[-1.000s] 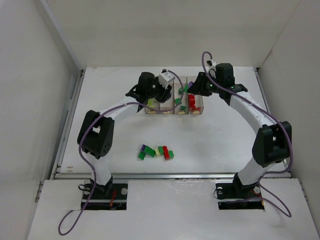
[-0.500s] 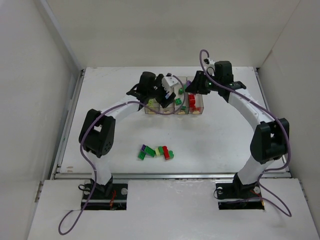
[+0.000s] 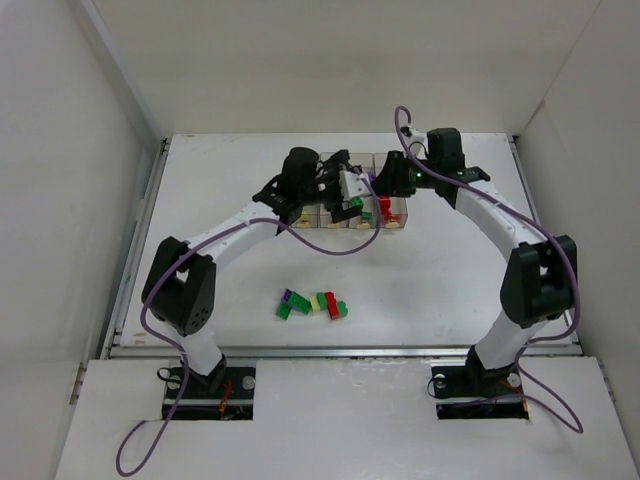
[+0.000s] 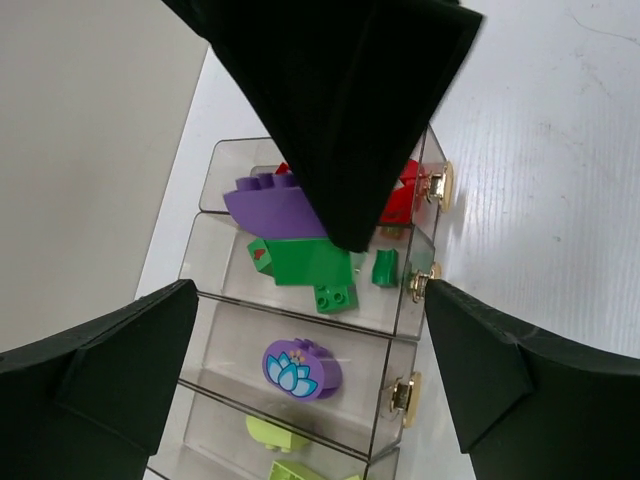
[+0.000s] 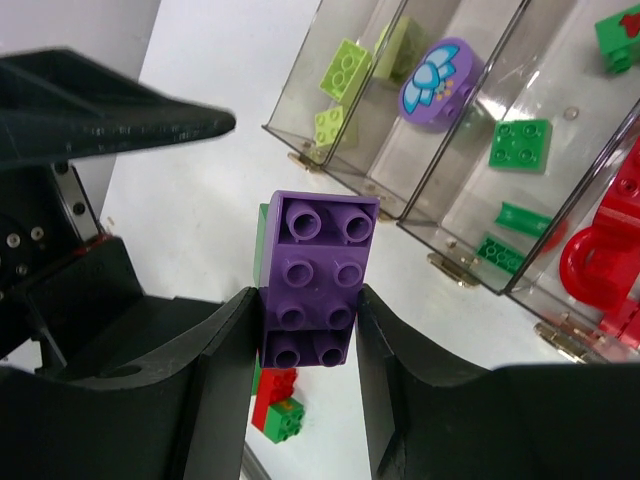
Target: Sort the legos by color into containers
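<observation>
Your left pincer (image 3: 352, 196) has swung right since a second ago, from the left bins to the middle of the containers (image 3: 402, 208). Its jaws have gone from narrow to wide and hold nothing. Your right pincer (image 5: 305, 335) has barely shifted above the right end of the row, clamped on a purple brick (image 5: 315, 270). The loose legos (image 3: 314, 304) lie unmoved on the tabletop (image 3: 450, 280).

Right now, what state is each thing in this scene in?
Left fingers: open, empty, over the bins.
Right fingers: shut on a purple brick.
Bins: open-topped, partly filled.
Loose bricks: lying on the table, unsorted.
</observation>
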Motion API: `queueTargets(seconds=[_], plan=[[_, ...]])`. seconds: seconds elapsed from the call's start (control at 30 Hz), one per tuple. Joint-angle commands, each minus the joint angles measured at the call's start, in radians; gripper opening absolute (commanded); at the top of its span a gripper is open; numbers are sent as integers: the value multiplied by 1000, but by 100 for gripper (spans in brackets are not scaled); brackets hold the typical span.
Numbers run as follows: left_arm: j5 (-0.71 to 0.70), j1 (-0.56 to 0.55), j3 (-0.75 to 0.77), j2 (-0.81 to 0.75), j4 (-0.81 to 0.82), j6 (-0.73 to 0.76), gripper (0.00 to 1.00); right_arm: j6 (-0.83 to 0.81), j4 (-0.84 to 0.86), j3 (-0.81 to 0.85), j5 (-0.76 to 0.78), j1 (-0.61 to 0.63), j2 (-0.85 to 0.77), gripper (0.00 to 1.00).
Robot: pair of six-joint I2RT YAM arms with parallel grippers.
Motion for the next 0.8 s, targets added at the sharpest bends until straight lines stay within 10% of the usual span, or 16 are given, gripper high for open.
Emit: queueTargets(seconds=[0.0, 0.63, 0.77], plan=[[12, -13, 71, 28, 42, -21, 94, -26, 40, -15, -41, -2, -61, 0], [-21, -22, 116, 62, 12, -67, 3, -44, 50, -35, -80, -2, -99, 0], [-39, -22, 96, 62, 12, -67, 0, -53, 40, -35, -42, -2, -99, 0]])
